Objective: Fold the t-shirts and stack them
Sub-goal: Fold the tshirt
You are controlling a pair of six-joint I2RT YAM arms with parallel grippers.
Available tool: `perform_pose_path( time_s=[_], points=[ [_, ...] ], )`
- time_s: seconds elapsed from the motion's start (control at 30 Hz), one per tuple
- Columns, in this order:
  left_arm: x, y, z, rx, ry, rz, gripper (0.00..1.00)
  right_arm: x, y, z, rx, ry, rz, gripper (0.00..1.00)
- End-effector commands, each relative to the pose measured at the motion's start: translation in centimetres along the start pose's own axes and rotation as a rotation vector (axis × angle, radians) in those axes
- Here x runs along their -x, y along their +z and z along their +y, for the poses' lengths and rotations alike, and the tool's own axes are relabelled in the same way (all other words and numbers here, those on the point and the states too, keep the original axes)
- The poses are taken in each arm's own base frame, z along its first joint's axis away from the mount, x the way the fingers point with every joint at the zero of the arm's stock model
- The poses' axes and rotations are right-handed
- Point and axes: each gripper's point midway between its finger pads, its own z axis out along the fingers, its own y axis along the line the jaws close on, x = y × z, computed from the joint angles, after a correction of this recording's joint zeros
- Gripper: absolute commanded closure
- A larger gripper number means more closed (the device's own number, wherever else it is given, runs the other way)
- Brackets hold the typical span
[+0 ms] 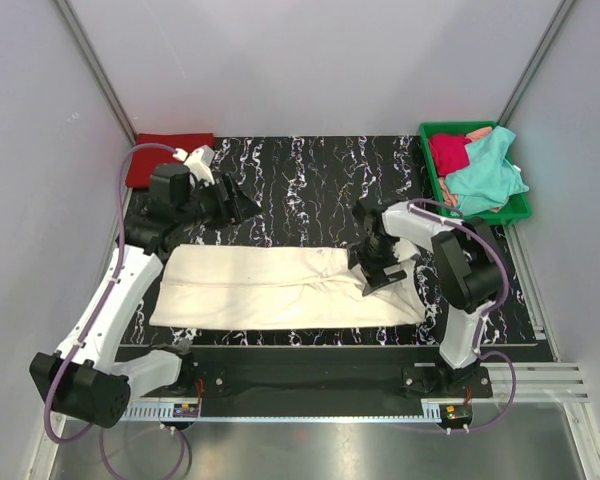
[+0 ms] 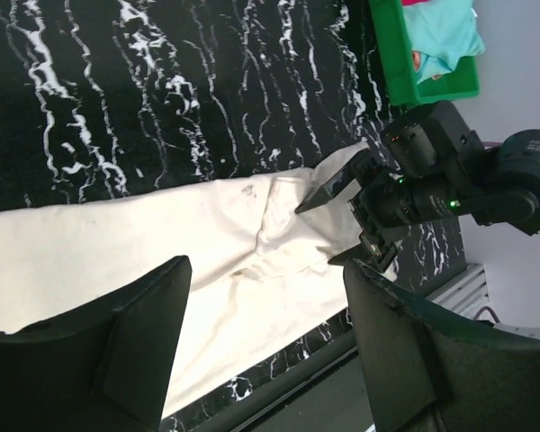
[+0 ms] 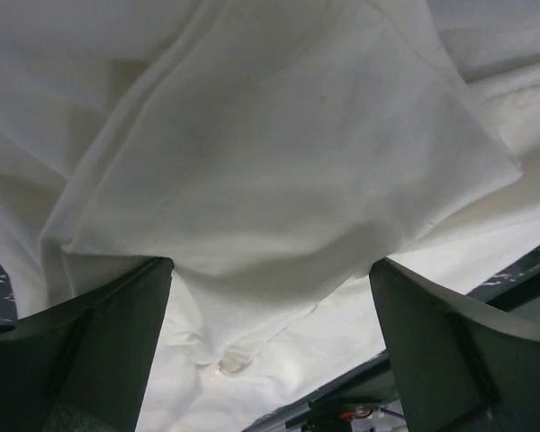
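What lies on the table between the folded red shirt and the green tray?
Nothing but bare marbled table, as the top view shows; the red shirt and green tray sit at opposite far corners, the left arm overlapping the shirt's edge.

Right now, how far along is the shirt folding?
Done: red shirt folded, back-left corner. In hand: cream shirt, a long folded strip; left end effector and right end effector both open, gripping nothing. Left: teal shirt and crimson shirt, crumpled in the green tray.

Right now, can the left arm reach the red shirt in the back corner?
Probably yes: the red shirt lies uncovered right beside the left arm, whose jaws are open and empty, though turned away.
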Motion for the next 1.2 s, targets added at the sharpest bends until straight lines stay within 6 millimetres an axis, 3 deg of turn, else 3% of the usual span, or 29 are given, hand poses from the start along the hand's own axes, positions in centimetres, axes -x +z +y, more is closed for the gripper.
perform_pose_path(
  time_s=[0.0,0.07,0.1,0.13,0.2,0.23,0.3,0.37,0.4,0.43,0.47,0.5,0.53,0.57,0.63,0.67,0.73,0.8,0.83,0.9,0.93,0.97,1.0,1.03,1.07,1.17],
  points=[
    [-0.1,-0.9,2.0,0.068,0.017,-0.014,0.26,2.2,2.0,2.8,0.029,0.001,-0.147,0.02],
    [-0.1,-1.1,2.8,0.102,0.037,-0.015,0.24,3.5,1.6,5.5,0.082,-0.061,-0.228,0.02],
    [-0.2,-1.1,3.1,0.112,0.045,-0.01,0.23,4.1,2.7,6.1,0.061,-0.102,-0.267,0.02],
    [-0.3,-1.1,3.4,0.127,0.053,0.002,0.22,5.5,1.1,8.9,0.118,-0.201,-0.356,0.02],
    [-0.8,-0.6,4.2,0.15,0.079,0.04,0.21,7.4,1.2,11.6,0.123,-0.315,-0.464,0.02],
    [-1.3,-0.4,4.8,0.167,0.083,0.069,0.19,8.8,-0.9,14.7,0.181,-0.42,-0.568,0.02],
    [-2.4,0.7,6.4,0.205,0.11,0.135,0.18,11.1,-1.3,17.7,0.224,-0.482,-0.624,0.03],
    [-3.8,2.0,8.1,0.255,0.149,0.207,0.14,11.9,-3.8,22.7,0.371,-0.629,-0.641,0.05],
    [-4.0,2.5,9.1,0.305,0.172,0.217,0.13,12.8,-2.9,24.0,0.367,-0.675,-0.642,0.05],
    [-4.1,2.9,9.4,0.326,0.194,0.237,0.13,12.4,-5.9,26.9,0.451,-0.795,-0.673,0.04],
    [-5.1,4.2,9.8,0.343,0.223,0.288,0.12,12.1,-6.1,28.2,0.475,-0.867,-0.676,0.03],
    [-5.4,5.0,10.0,0.352,0.234,0.303,0.1,11.7,-4.5,29.3,0.475,-0.942,-0.653,0.03],
    [-5.3,6.1,10.0,0.358,0.245,0.297,0.1,10.8,-7.1,31.3,0.559,-1.02,-0.672,0.02],
    [-6.7,7.9,10.3,0.365,0.238,0.352,0.1,10.6,-7.5,32.0,0.581,-1.037,-0.685,0.02],
    [-7.1,10.3,9.7,0.341,0.267,0.363,0.1,10.0,-9.9,33.8,0.69,-1.069,-0.704,0.01],
    [-8.9,12.0,9.6,0.329,0.307,0.421,0.1,10.2,-11.0,34.0,0.703,-1.068,-0.73,0.0],
    [-9.4,14.1,9.0,0.325,0.369,0.466,0.09,10.7,-14.5,34.4,0.743,-1.068,-0.778,0.0],
    [-8.3,15.2,8.8,0.338,0.451,0.478,0.07,10.8,-18.4,34.0,0.789,-1.061,-0.817,0.0],
    [-9.2,16.0,9.7,0.354,0.464,0.524,0.05,11.2,-21.3,33.1,0.81,-1.051,-0.842,0.0],
    [-9.3,16.3,10.0,0.367,0.464,0.573,0.05,11.6,-23.4,31.8,0.823,-1.029,-0.838,0.0],
    [-10.5,16.8,10.8,0.378,0.448,0.617,0.05,11.7,-23.3,30.8,0.808,-1.006,-0.793,0.0],
    [-11.3,17.0,11.2,0.386,0.432,0.646,0.05,11.9,-24.9,29.8,0.829,-0.99,-0.787,0.0],
    [-12.0,17.0,11.4,0.384,0.41,0.674,0.05,12.1,-24.8,29.2,0.813,-0.98,-0.78,0.0],
    [-13.0,17.2,11.8,0.388,0.388,0.697,0.05,12.2,-23.6,28.4,0.776,-0.975,-0.752,0.0],
    [-13.6,17.2,12.0,0.399,0.349,0.701,0.06,12.1,-24.0,27.9,0.779,-0.974,-0.753,0.0],
    [-15.5,16.9,12.7,0.42,0.277,0.728,0.06,11.6,-21.4,28.2,0.765,-0.971,-0.691,0.0]
  ],
)
